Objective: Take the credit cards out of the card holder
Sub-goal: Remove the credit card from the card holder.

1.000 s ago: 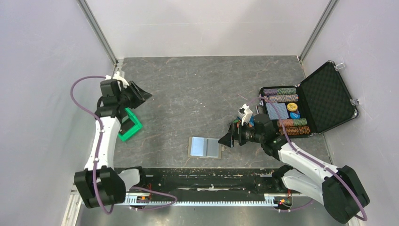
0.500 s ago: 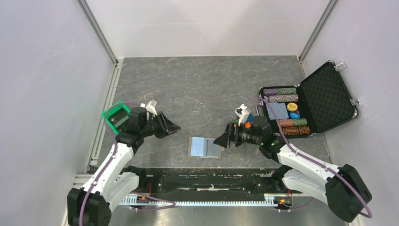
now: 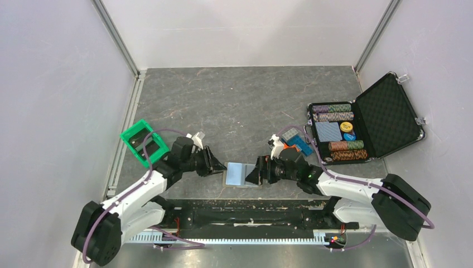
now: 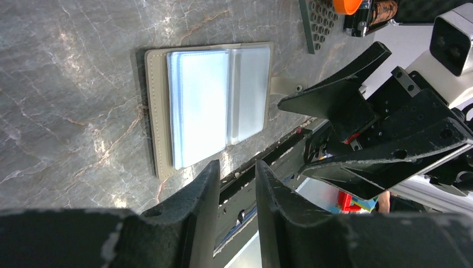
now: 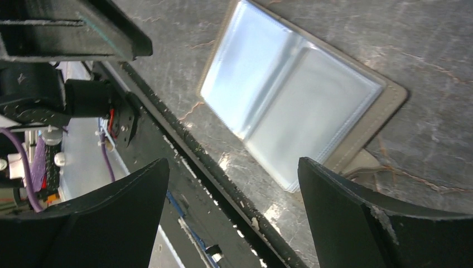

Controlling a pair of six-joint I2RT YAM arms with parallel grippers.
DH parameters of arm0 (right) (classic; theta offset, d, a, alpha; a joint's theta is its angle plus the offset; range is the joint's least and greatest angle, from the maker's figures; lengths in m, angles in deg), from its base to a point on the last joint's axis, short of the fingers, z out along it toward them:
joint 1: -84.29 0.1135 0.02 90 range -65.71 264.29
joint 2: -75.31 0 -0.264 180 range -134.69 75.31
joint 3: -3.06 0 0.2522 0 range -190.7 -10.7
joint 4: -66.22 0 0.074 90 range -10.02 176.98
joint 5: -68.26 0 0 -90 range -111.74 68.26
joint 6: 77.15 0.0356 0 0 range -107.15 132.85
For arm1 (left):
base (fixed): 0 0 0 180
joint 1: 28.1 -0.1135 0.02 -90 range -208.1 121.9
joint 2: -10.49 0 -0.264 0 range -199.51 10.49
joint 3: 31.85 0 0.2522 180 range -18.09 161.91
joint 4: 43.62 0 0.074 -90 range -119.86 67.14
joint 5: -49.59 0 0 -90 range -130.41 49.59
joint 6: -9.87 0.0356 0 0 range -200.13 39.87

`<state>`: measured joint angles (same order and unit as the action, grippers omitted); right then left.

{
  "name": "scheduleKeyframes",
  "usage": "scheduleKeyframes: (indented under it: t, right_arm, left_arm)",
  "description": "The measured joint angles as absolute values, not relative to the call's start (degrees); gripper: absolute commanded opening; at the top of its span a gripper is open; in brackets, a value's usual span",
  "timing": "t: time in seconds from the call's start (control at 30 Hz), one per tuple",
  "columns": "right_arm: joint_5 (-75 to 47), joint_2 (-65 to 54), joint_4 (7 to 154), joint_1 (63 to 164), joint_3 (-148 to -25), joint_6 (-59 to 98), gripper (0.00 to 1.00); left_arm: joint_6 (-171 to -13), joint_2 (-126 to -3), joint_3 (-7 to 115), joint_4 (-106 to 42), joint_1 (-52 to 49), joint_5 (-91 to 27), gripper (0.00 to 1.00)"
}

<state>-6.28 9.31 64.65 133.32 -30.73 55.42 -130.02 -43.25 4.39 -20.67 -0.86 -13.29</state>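
The card holder (image 3: 241, 173) lies open and flat near the table's front edge, taupe rim round pale-blue shiny sleeves. It also shows in the left wrist view (image 4: 209, 106) and the right wrist view (image 5: 290, 106). No dark credit cards show in any view. My left gripper (image 3: 219, 167) is low at the holder's left edge, empty, its jaws a narrow gap apart (image 4: 234, 164). My right gripper (image 3: 252, 174) is over the holder's right edge, wide open and empty (image 5: 231, 164).
A green plastic bin (image 3: 144, 144) stands at the left. An open black poker-chip case (image 3: 385, 114) with chip rows and a blue patterned deck (image 3: 329, 132) sits at the right. The black rail (image 3: 240, 215) runs along the table's near edge.
My left arm swung from the green bin at the far left down to the holder's left edge. My right gripper moved left onto the holder's right edge. The holder has not moved.
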Motion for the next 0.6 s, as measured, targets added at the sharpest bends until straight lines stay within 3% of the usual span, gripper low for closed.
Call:
scheduleKeyframes:
  t: [0.6]
  right_arm:
    - [-9.82,3.43,59.8,134.0,-28.87,58.87,0.87]
  left_arm:
    - [-130.63,-58.66,2.23,-33.76,3.05,-14.36,0.27]
